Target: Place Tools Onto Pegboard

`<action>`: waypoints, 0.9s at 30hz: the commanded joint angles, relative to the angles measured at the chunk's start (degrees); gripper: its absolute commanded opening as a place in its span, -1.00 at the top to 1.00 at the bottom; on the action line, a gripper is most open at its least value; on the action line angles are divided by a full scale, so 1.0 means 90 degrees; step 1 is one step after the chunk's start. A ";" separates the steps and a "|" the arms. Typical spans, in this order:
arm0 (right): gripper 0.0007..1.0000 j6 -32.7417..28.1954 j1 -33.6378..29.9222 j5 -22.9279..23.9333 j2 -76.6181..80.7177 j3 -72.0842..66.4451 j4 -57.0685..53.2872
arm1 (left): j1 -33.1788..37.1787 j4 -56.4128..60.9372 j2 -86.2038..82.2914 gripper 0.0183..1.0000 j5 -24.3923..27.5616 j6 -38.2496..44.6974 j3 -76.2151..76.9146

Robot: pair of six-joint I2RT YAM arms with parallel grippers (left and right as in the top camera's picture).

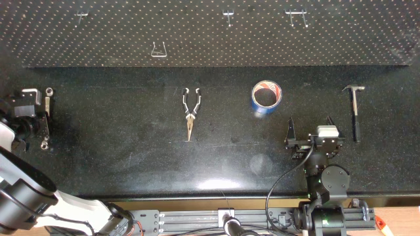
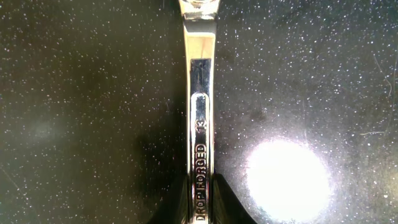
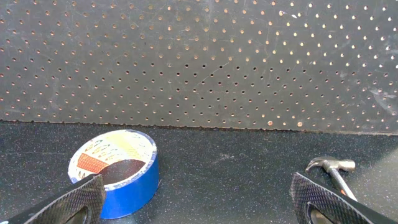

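A silver wrench (image 2: 200, 112) lies on the black worktop at the far left (image 1: 46, 118). My left gripper (image 1: 33, 117) is down over it, and its dark fingers (image 2: 171, 205) press both sides of the shaft, shut on it. Needle-nose pliers (image 1: 191, 111) lie in the middle. Right of them, a blue tape roll (image 1: 266, 96) stands near the pegboard (image 1: 210, 33). The hammer (image 1: 354, 108) lies at the far right. My right gripper (image 1: 310, 128) stands open, short of the tape roll (image 3: 115, 171) and the hammer (image 3: 333, 168), with nothing between its fingers.
Wire hooks stick out of the pegboard: one at the upper left (image 1: 81, 14), a triangular one (image 1: 158, 50), one at the centre (image 1: 228, 14) and a double one at the right (image 1: 296, 16). The pegboard (image 3: 199, 62) rises behind the worktop.
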 commanded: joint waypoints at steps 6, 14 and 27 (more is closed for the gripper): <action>-0.93 -0.0090 -0.0010 -0.0039 -0.0019 -0.0017 -0.0039 | 0.0022 -0.0095 0.0160 0.95 -0.0146 -0.0058 -0.0005; -0.93 -0.0090 -0.0010 -0.0039 -0.0019 -0.0017 -0.0041 | 0.0015 -0.0194 0.0007 0.99 -0.0151 -0.0236 -0.0005; -0.93 -0.0090 -0.0010 -0.0036 -0.0019 -0.0017 -0.0041 | -0.0175 -0.0342 -0.3575 0.99 0.0333 -0.1394 -0.0107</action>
